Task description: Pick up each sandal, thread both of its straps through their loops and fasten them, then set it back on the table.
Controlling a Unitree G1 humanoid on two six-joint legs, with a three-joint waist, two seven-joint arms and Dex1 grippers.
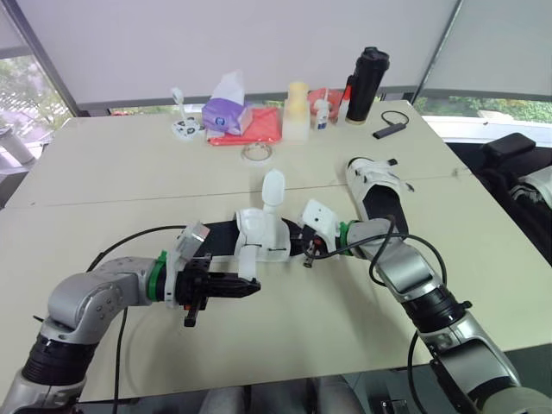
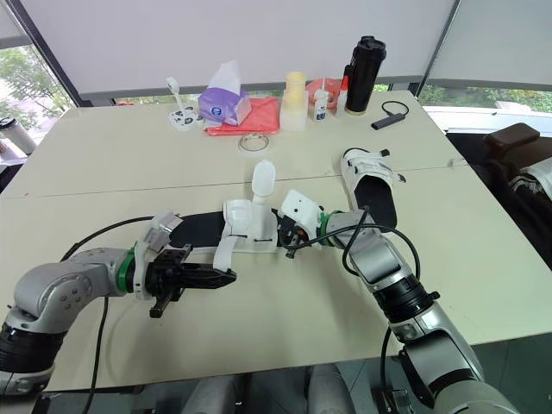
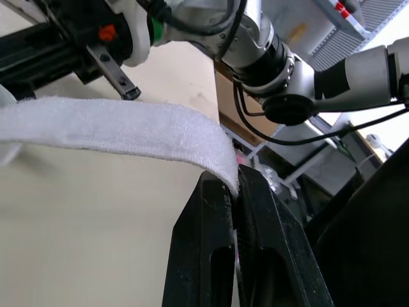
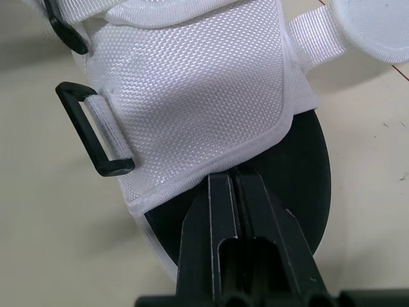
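Pinching white fuzzy fabric strap in closed left gripper; right gripper clamped on black-soled white woven sandal, mid-table, lengthwise 9-to-3; black rectangular plastic loop around 1 o'clock of left fingertips, left arm nearer.

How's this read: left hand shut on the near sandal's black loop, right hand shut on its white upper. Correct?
Wrong on the left: the left hand is shut on the end of the white strap, per the left wrist view, not the black loop. The right hand is shut on the near sandal's white upper.
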